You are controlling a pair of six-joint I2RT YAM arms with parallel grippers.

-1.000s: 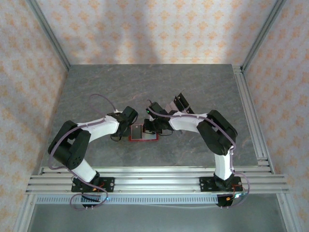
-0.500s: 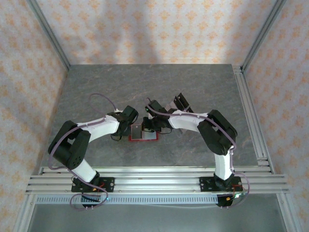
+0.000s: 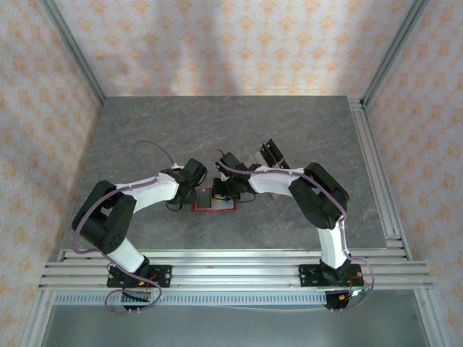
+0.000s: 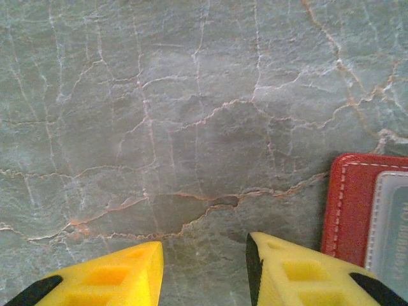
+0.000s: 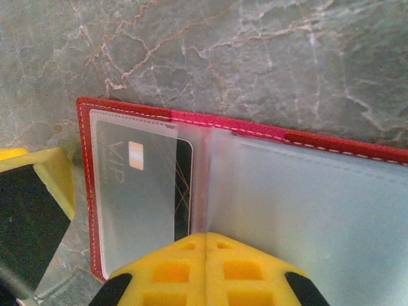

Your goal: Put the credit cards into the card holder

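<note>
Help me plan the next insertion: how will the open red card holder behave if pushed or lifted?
Probably floppy: the card holder lies open with thin clear sleeves and a middle fold, so lifting would likely bend it there. Thin and seemingly light, it may slide on the smooth table unless the shut right hand at the fold pins it.

The red holder [image 3: 217, 205] lies open and flat on the counter [image 3: 181, 130], a VIP card [image 5: 143, 185] with a chip tucked under one clear sleeve, while loose cards [image 3: 269, 152] lie near, farther back and rightward.
</note>
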